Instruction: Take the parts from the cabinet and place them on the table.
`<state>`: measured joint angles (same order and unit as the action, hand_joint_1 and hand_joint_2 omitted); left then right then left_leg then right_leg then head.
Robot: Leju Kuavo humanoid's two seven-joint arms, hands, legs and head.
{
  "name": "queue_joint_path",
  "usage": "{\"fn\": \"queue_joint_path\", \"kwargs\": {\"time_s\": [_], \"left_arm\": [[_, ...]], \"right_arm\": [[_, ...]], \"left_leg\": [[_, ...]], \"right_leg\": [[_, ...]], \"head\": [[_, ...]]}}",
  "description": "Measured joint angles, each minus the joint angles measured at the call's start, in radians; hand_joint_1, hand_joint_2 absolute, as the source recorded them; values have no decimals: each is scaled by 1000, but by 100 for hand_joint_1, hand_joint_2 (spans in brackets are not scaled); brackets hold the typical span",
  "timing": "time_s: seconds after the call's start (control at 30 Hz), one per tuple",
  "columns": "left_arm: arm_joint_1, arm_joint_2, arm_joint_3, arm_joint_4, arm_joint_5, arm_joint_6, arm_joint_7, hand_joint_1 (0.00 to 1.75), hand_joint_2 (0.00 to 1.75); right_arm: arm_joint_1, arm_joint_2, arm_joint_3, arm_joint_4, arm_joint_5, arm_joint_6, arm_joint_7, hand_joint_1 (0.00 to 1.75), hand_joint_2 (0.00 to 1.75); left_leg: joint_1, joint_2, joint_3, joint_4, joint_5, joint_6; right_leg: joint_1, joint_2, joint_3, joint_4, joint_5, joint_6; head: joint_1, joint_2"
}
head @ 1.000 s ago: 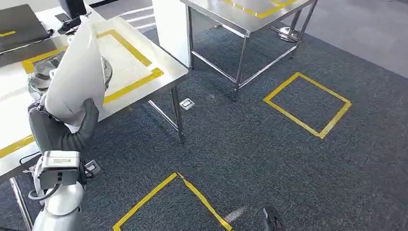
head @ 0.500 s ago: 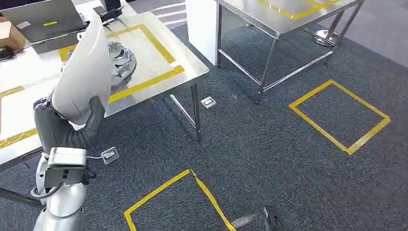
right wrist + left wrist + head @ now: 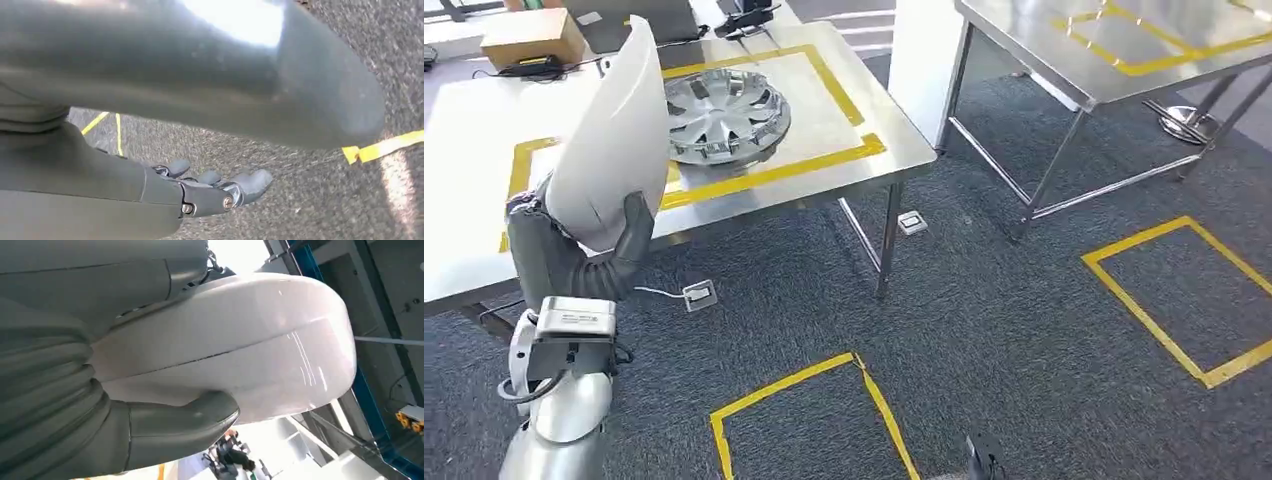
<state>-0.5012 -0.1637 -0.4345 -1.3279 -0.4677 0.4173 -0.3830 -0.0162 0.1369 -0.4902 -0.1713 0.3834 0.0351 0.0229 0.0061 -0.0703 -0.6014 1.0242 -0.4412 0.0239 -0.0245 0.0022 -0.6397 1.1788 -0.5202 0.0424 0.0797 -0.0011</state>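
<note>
My left hand (image 3: 576,266) grips a large smooth white shell-shaped part (image 3: 612,140) from below and holds it upright, out in front of the near steel table (image 3: 869,128). In the left wrist view the thick thumb (image 3: 186,424) presses against the rounded underside of the white part (image 3: 250,340). A silver wheel cover (image 3: 724,115) lies flat on that table inside a yellow tape frame, just behind the white part. My right hand (image 3: 200,192) hangs over the carpet with its fingers stretched out and nothing in them.
A cardboard box (image 3: 519,40) and a laptop (image 3: 629,15) sit at the table's far side. A second steel table (image 3: 1044,60) stands to the right, past a white pillar (image 3: 924,50). Yellow tape squares (image 3: 809,425) (image 3: 1194,290) mark the dark carpet. A floor socket (image 3: 699,294) lies near the table leg.
The whole picture has shifted, so the camera has turned: the near table and the wheel cover have come fuller into view. My left hand still holds the white part.
</note>
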Motion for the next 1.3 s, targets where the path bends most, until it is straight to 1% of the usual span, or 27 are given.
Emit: {"fn": "queue_joint_path", "kwargs": {"time_s": [0.03,0.07,0.1,0.2,0.23,0.27,0.3,0.37,0.4,0.43,0.47,0.53,0.57,0.63,0.7,0.77,0.8,0.87,0.9,0.93,0.97,1.07,1.1,1.13,1.17,1.23,1.3], "left_arm": [[-1,0,0,0,0,2,0,175,175],[-1,0,0,0,-2,4,0,175,175],[-1,-1,0,0,-5,7,2,175,175],[0,0,-1,0,-6,13,4,175,175],[1,2,-1,0,-6,14,6,175,175],[0,3,-1,0,-6,14,14,175,175],[-1,3,-2,0,-6,15,16,175,175],[0,2,-3,2,-6,14,24,175,175],[1,2,-3,5,-6,14,27,175,175],[1,3,-3,8,-5,12,31,175,175],[1,2,-3,10,-5,11,34,175,175],[0,2,-3,12,-5,11,36,175,175],[-2,2,-3,12,-5,11,36,175,175],[-5,0,-2,13,-5,11,37,175,175],[-5,0,-2,15,-5,10,39,175,175],[-6,-3,-2,18,-5,10,37,175,175],[-9,-5,-2,18,-5,10,37,175,175],[-8,-6,-2,21,-5,10,37,175,175],[-5,-6,-2,24,-5,10,37,175,175],[-4,-6,-2,27,-5,10,38,175,175],[-3,-6,-2,29,-5,10,38,175,175],[-4,-6,-2,29,-6,10,37,175,175],[-4,-6,-2,29,-6,10,37,175,175],[-4,-7,-2,30,-6,10,38,175,175],[-3,-7,-2,30,-7,10,38,175,175],[-3,-6,-2,31,-7,10,38,175,175],[-6,-5,-2,30,-8,10,36,175,175]], "right_arm": [[0,0,0,0,1,0,-1,0,0],[0,0,0,0,3,1,-3,0,0],[0,3,0,0,4,1,-4,0,0],[1,3,0,0,4,0,-6,0,0],[-1,8,-1,0,-1,-1,-7,0,0],[-2,8,-5,0,-14,-4,-8,0,0],[-1,8,-10,0,-22,-5,-8,0,0],[2,8,-23,0,-31,-7,-6,0,0],[3,8,-26,0,-31,-8,-6,0,0],[4,8,-29,0,-31,-8,-5,0,0],[3,8,-31,0,-32,-8,-5,0,0],[0,10,-38,0,-32,-6,-5,0,0],[0,12,-42,0,-31,-5,-6,0,0],[-1,14,-47,0,-31,-5,-7,0,0],[1,14,-50,0,-30,-1,-8,0,0],[0,15,-50,0,-30,0,-8,0,0],[-2,16,-50,-1,-30,0,-9,0,0],[-1,15,-50,-1,-27,0,-9,0,0],[1,15,-50,0,-27,0,-9,0,0],[4,15,-50,0,-27,0,-10,0,0],[5,15,-50,-1,-26,0,-10,0,0],[5,15,-50,-1,-24,2,-15,0,0],[5,16,-50,0,-24,4,-17,0,0],[3,16,-51,0,-24,7,-19,0,0],[5,16,-51,0,-24,7,-20,0,0],[8,16,-51,0,-24,11,-22,0,0],[8,17,-52,0,-24,13,-24,0,0]], "left_leg": [[3,-11,-1,7,-3,-6],[0,-20,-7,10,-4,-15],[-1,-33,-18,17,-3,-23],[4,-61,-22,1,11,-47],[4,-42,-30,7,7,-50],[-3,18,-40,36,-14,-52],[-3,46,-67,96,-48,-55],[-1,63,-143,260,-120,-59],[-1,64,-169,315,-135,-58],[-1,64,-168,317,-121,-56],[-1,64,-143,271,-90,-52],[-4,65,-44,89,-7,-37],[-11,69,-8,18,-14,-24],[-19,71,1,4,-22,-17],[-17,66,0,-10,-19,-3],[-9,65,30,-22,-16,7],[-7,65,32,-22,-16,10],[-7,64,32,-21,-19,14],[-7,63,32,-20,-22,13],[-6,60,34,-19,-25,12],[-4,58,38,-18,-28,8],[3,55,55,-7,-52,-10],[-1,53,55,-1,-56,-17],[-3,51,49,-3,-60,-25],[-3,51,49,-4,-65,-31],[-4,50,63,3,-66,-43],[-1,61,23,80,-71,-47]], "right_leg": [[-7,27,47,-97,44,4],[-13,79,63,-129,25,7],[-10,86,62,-142,23,-3],[-4,55,61,-142,28,-27],[-11,43,67,-149,33,-37],[-9,35,69,-149,34,-46],[-6,28,69,-149,34,-50],[-1,9,69,-148,32,-53],[1,2,68,-148,32,-54],[3,-4,69,-147,31,-54],[5,-7,70,-147,31,-54],[9,-10,74,-147,27,-54],[8,-12,75,-148,26,-52],[9,-15,73,-154,25,-37],[10,-16,78,-143,48,-20],[7,-13,72,-120,26,-15],[8,-10,49,-74,-1,-12],[6,-7,-36,74,-69,0],[6,-7,-77,137,-87,5],[4,-7,-95,148,-76,8],[1,-7,-89,112,-43,11],[-11,-7,9,-139,102,19],[-1,-5,10,-149,57,14],[1,-6,14,-144,49,-10],[2,-4,16,-144,67,-20],[-2,-4,28,-144,64,-37],[-3,-5,43,-149,57,-50]], "head": [[0,0],[0,0],[0,0],[1,0],[1,0],[-9,0],[-12,0],[-12,0],[-12,0],[-12,0],[-12,0],[-12,0],[-11,0],[-12,0],[-10,0],[-7,0],[-6,0],[-4,0],[-3,0],[-3,0],[-3,0],[-3,0],[-3,0],[-2,0],[-2,0],[-2,0],[-5,0]]}}
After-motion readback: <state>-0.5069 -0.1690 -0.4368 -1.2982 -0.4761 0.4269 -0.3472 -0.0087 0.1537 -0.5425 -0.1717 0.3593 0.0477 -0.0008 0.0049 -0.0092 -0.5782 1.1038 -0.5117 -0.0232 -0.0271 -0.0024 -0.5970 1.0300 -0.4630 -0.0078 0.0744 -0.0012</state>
